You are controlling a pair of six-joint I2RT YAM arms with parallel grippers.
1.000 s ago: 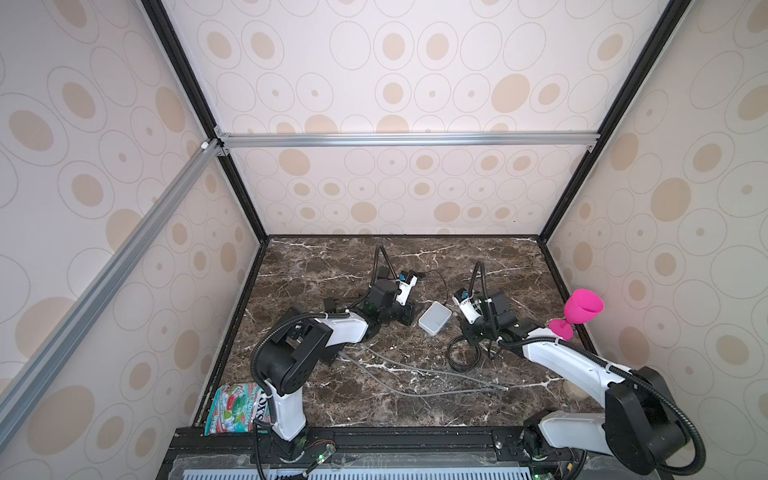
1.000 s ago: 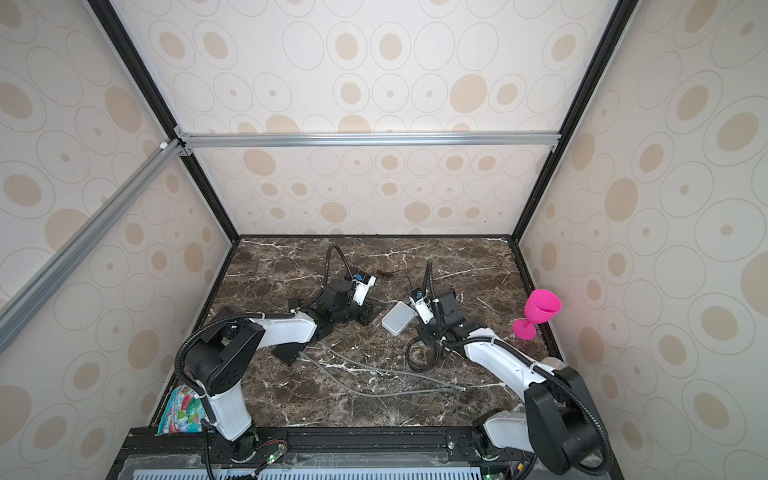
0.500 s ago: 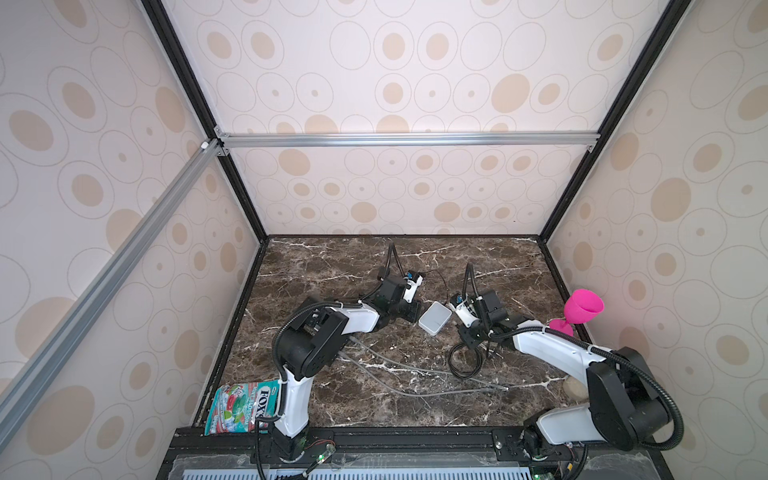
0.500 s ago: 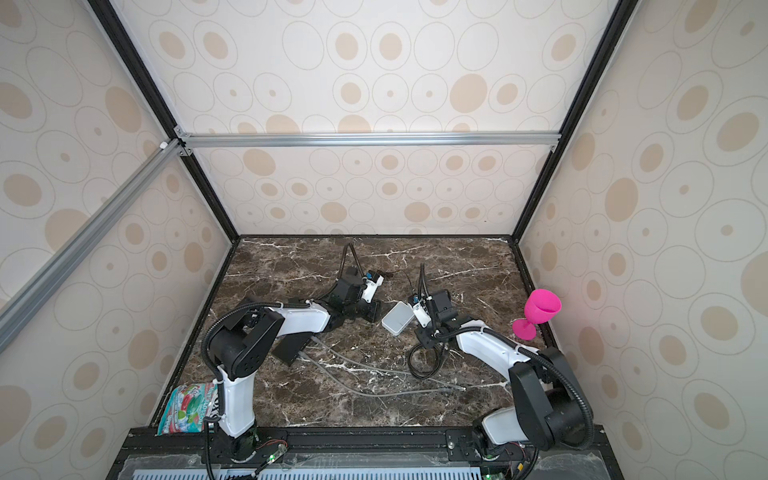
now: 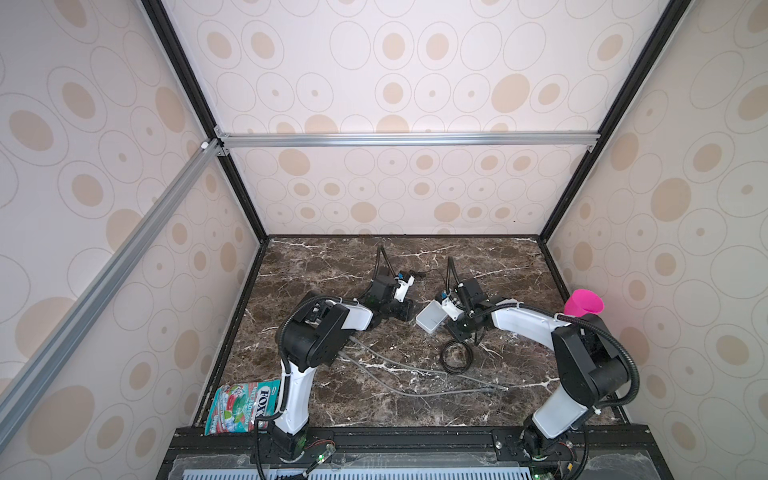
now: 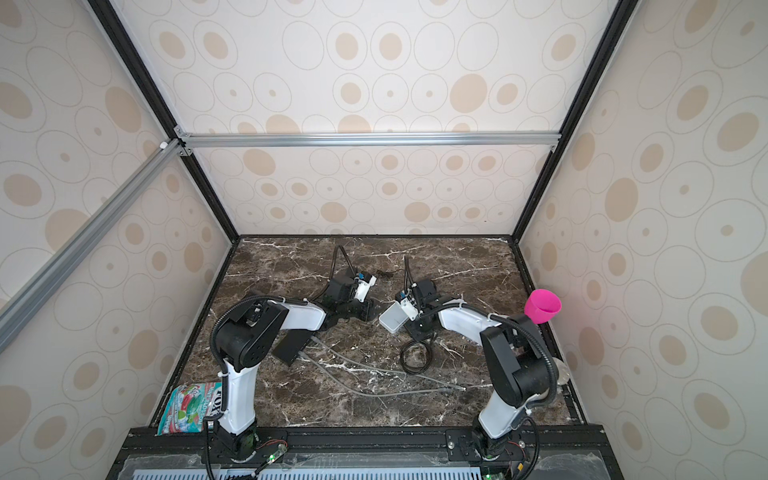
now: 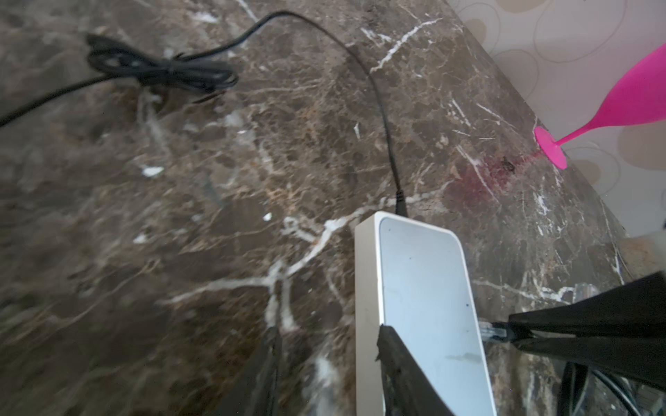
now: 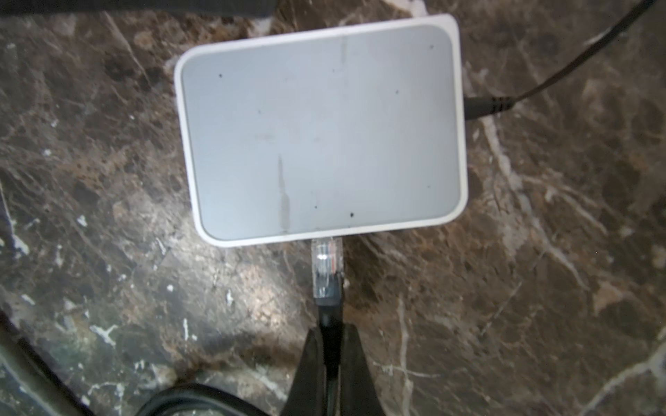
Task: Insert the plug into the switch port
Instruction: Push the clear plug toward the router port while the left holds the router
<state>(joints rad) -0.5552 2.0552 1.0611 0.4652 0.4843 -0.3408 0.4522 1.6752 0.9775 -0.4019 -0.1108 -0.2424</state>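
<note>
Right fingers [image 8: 308, 367] clamped on the plug [image 8: 326, 266] by its black tail, clear nose against the white switch [image 8: 320, 133] side, seating unclear; switch lies mid-counter [image 8: 540, 288], well off every edge; left fingers [image 7: 394, 360] apart, one over the switch top, other beside it.

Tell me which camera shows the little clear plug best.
The right wrist view: the plug is centred and sharp, tip at the white box's edge, cable pinched in the right gripper. The left wrist view gives a small glimpse; in both top views it is too tiny to see.
</note>
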